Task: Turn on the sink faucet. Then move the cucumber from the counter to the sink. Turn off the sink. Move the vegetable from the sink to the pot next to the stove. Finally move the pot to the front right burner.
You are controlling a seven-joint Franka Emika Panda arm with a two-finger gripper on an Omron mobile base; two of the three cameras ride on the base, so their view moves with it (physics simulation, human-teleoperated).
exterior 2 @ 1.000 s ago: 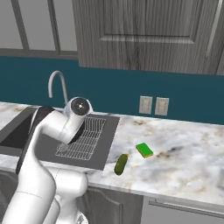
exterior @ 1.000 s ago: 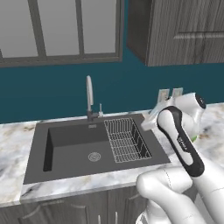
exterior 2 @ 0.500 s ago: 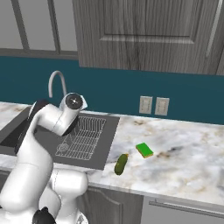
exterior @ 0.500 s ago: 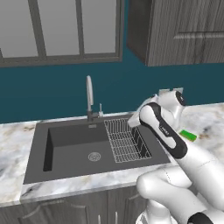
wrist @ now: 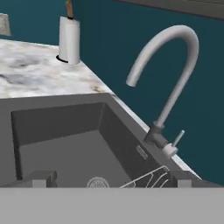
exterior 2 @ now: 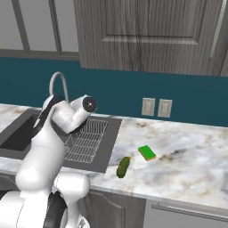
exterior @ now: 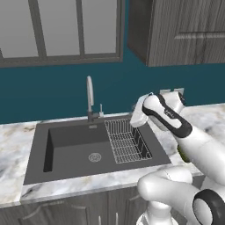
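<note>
1. The gripper (wrist: 112, 179) has swung left from over the counter (exterior 2: 187, 164) to above the sink (exterior: 74, 151); its fingers stand wide apart and hold nothing.
2. It now faces the sink faucet (wrist: 168, 74), so turning the water on looks like the next step.
3. The cucumber (exterior 2: 123, 167) lies untouched beside the green sponge (exterior 2: 147, 152).
4. The small lever handle (wrist: 176, 141) is upright; no water is visible.

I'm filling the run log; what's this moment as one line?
phase: approaching sink faucet | end effector: open, nothing held | lever: untouched | cucumber: on counter | sink: no water seen
</note>
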